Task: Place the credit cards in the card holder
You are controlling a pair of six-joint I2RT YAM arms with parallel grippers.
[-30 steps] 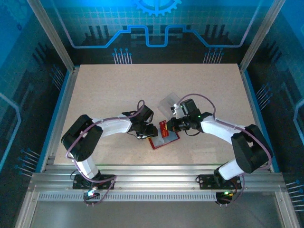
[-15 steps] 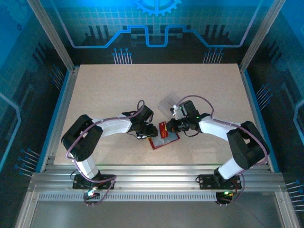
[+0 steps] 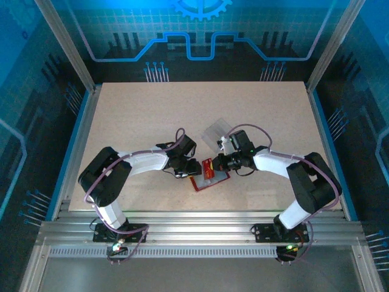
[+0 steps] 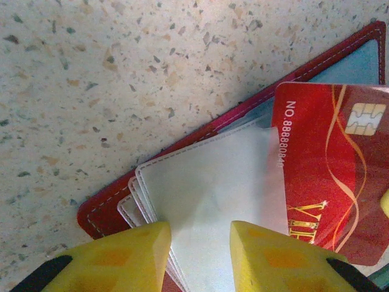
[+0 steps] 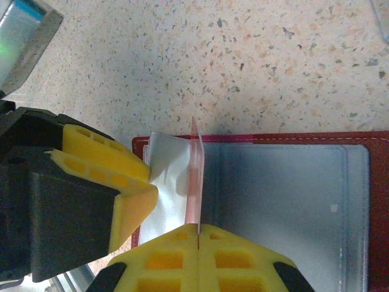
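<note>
Looks like a robotics lab cell. Shows a speckled tabletop (image 3: 152, 115) boxed in by aluminium frame rails (image 3: 200, 234) and blue circuit-print panels (image 3: 200, 36), with two cabled robot arms (image 3: 140, 163) bolted at the near edge.

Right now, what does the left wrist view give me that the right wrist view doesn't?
Left wrist: the credit card face-on, red with a chip and gold lettering, its edge meeting the stacked pale pockets, above the left claw with fingers apart. Right wrist: that card edge-on, pinched in the shut right claw, beside a flat grey pocket page. Both: the open red card holder on the speckled table.
</note>
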